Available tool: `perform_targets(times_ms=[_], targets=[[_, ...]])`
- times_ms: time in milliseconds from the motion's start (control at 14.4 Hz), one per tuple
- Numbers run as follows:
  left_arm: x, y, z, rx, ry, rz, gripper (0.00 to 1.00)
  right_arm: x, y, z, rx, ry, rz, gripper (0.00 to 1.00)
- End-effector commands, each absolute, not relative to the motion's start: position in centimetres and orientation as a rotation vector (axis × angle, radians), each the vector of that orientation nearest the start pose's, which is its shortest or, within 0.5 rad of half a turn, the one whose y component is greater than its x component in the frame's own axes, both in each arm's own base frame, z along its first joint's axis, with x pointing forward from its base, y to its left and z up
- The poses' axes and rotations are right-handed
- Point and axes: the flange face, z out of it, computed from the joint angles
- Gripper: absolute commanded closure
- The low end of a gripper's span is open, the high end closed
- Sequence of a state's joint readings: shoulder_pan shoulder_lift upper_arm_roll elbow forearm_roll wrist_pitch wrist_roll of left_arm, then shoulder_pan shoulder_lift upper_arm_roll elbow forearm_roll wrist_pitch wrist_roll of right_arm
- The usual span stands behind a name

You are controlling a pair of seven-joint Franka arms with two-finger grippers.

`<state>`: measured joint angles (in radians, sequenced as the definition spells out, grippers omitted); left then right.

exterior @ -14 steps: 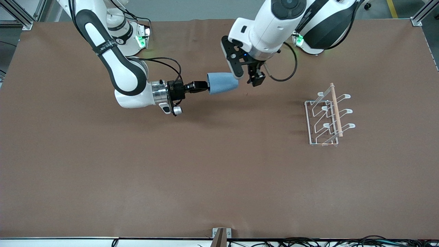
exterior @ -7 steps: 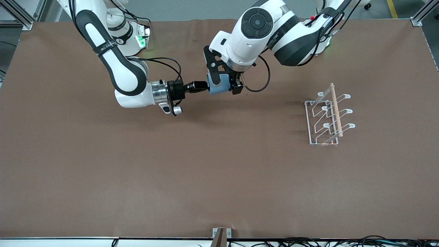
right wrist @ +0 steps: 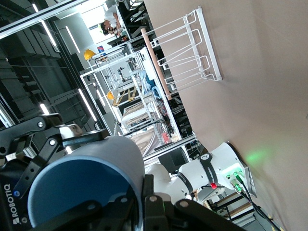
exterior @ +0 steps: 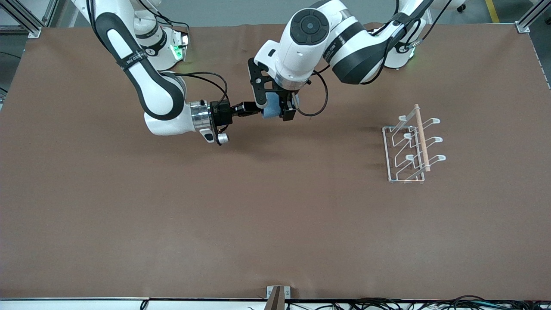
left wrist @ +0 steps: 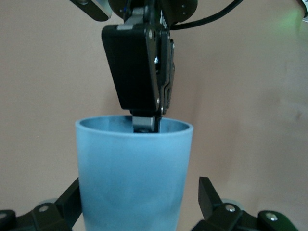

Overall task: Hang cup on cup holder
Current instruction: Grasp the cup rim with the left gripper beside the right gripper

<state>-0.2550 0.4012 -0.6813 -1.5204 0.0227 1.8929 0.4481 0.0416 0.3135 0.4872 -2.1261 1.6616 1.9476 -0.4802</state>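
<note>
Handing off the cup (exterior: pixel 270 111) midair, well apart from the holder (exterior: pixel 411 146): right gripper (exterior: pixel 257 111) clamped on its rim, left gripper (exterior: pixel 273 104) spread around it. Next, the left should close, then the right release.

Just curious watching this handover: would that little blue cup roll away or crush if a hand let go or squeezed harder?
The cup looks like rigid matte plastic, so probably not slippery or crushable. Its round, tapered, handleless wall suggests it would roll in a curve if dropped sideways.
</note>
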Motion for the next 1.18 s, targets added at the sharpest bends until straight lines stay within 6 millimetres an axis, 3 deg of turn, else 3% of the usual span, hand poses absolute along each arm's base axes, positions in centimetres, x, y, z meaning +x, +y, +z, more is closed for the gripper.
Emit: perform_targets(times_ms=[0, 346, 415, 554, 762, 1038, 1108], targets=[[44.0, -49.8, 47.2, -2.613, 2.121, -0.003, 0.0, 46.3, 34.1, 31.2, -1.639, 0.165, 0.42, 0.99], [43.5, -49.2, 45.7, -2.571, 2.112, 0.043, 0.0, 46.3, 34.1, 31.2, -1.637, 0.167, 0.421, 0.99], [43.5, -49.1, 45.6, -2.548, 2.11, 0.038, 0.06, 46.3, 34.1, 31.3, -1.638, 0.165, 0.42, 0.99], [43.5, -48.2, 46.5, -2.531, 2.091, 0.067, 0.44, 46.3, 34.1, 31.3, -1.638, 0.165, 0.42, 0.99], [43.4, -47.9, 46.6, -2.525, 2.086, 0.101, 0.58, 46.4, 34.0, 31.1, -1.637, 0.168, 0.422, 0.98], [43.5, -48.0, 46.5, -2.53, 2.083, 0.102, 0.66, 46.3, 34.0, 31.0, -1.635, 0.17, 0.425, 0.98], [43.4, -48.0, 46.7, -2.534, 2.076, 0.095, 0.67, 46.4, 34.1, 31.0, -1.634, 0.169, 0.426, 0.92]])
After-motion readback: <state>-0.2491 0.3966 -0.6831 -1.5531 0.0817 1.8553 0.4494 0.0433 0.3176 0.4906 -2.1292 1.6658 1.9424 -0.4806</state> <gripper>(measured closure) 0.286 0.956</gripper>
